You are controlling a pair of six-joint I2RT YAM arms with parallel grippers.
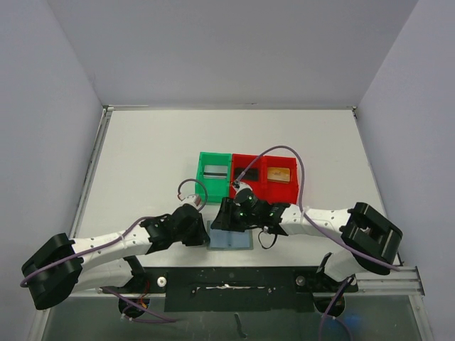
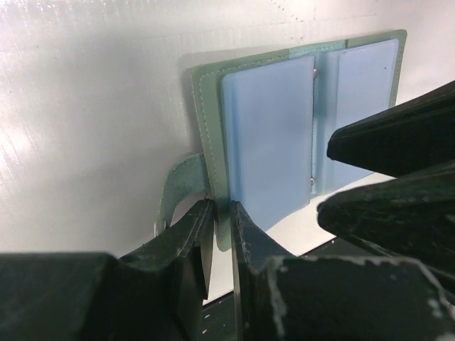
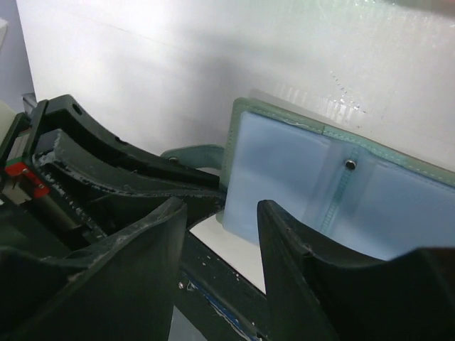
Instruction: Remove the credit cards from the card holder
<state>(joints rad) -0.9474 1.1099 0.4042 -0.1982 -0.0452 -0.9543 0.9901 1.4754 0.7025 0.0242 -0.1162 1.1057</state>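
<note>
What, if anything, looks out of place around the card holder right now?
Nothing damaged or spilled. The open card holder lies at the table's near edge, one edge pinched by the left gripper; its closure strap curls out sideways there.

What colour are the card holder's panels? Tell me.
Pale blue panels, best in left wrist view.

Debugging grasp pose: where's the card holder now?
Top view: card holder lies open at the table's near edge, before the red bin, left end effector pinching its left edge.
</note>
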